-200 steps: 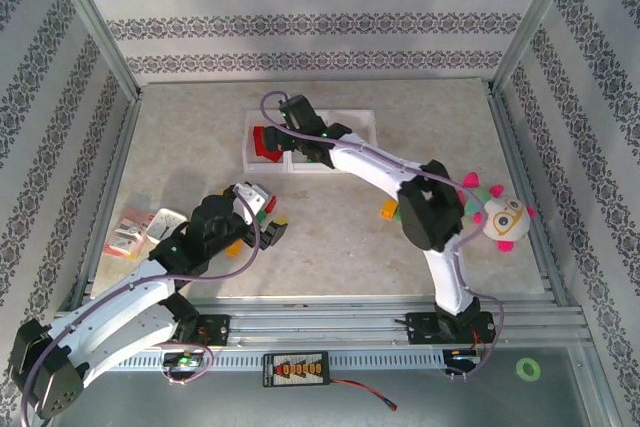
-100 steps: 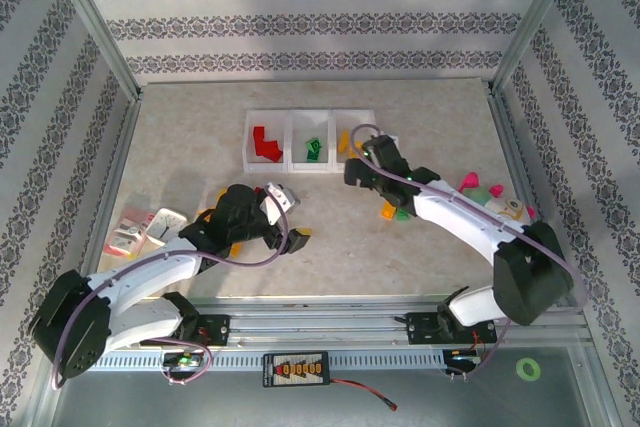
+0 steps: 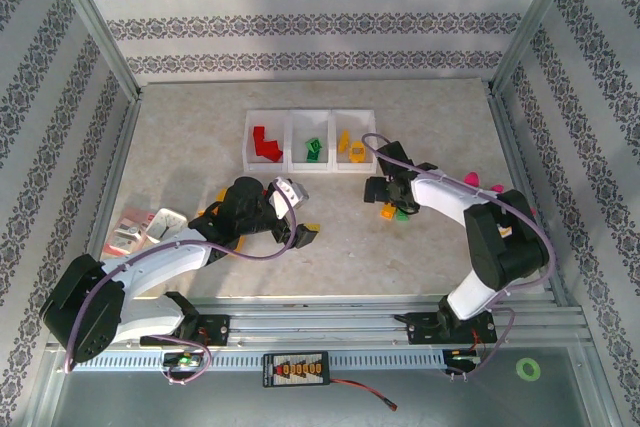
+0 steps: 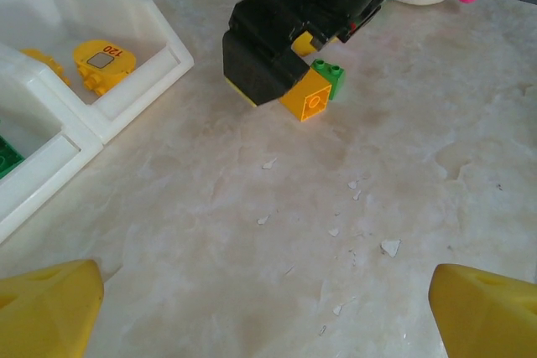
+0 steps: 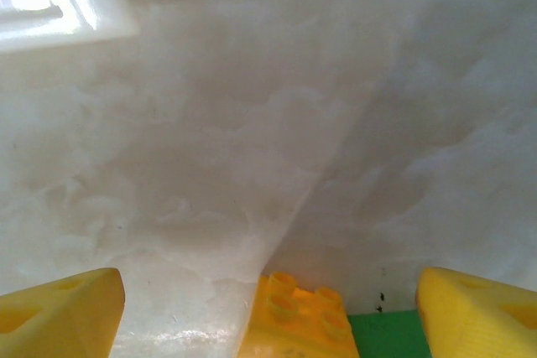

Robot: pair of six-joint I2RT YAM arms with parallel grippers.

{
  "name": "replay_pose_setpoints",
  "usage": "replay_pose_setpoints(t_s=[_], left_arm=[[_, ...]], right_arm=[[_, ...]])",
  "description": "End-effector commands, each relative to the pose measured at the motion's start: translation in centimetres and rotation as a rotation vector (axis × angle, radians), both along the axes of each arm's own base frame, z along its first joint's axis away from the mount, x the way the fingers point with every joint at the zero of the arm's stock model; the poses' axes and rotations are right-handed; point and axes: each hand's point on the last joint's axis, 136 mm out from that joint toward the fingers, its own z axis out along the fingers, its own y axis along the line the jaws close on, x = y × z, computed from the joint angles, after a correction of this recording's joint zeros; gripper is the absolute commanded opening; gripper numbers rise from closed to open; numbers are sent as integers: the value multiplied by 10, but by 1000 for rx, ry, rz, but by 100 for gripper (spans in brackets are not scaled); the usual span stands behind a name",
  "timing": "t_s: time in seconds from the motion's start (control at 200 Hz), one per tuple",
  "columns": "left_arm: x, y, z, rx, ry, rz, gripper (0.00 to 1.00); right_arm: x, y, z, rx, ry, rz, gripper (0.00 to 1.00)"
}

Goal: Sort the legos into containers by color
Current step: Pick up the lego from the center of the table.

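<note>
Right gripper (image 5: 268, 314) spread wide around an orange brick

Its fingers hang low over the tabletop (image 5: 252, 123), an orange brick (image 5: 295, 318) between them and a green brick (image 5: 388, 337) touching that brick's right side. Left gripper (image 4: 268, 308) is wide apart and empty. At the far middle, the bins (image 3: 300, 168) hold red bricks (image 3: 265, 144) on the left, green bricks (image 3: 314, 149) in the middle and orange-yellow pieces (image 3: 350, 144) on the right.

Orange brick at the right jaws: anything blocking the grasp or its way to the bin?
Yes, a neighbouring brick is in the right finger's way. The orange brick lies between the open jaws, a green brick touching its side; bare table leads to the orange bin.
</note>
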Motion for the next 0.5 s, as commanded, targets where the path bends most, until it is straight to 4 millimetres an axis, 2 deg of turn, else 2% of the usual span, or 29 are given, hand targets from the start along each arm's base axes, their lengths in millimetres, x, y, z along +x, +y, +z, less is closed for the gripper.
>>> replay_pose_setpoints(t_s=[0.0, 0.275, 0.5], left_arm=[[0, -10, 18, -40, -58, -30, 99], [-1, -8, 16, -40, -64, -28, 99], [-3, -8, 16, -41, -62, -35, 99]], right_arm=[[-7, 10, 0, 20, 37, 32, 88], [-27, 19, -7, 22, 60, 0, 79], [-26, 23, -8, 9, 54, -11, 68]])
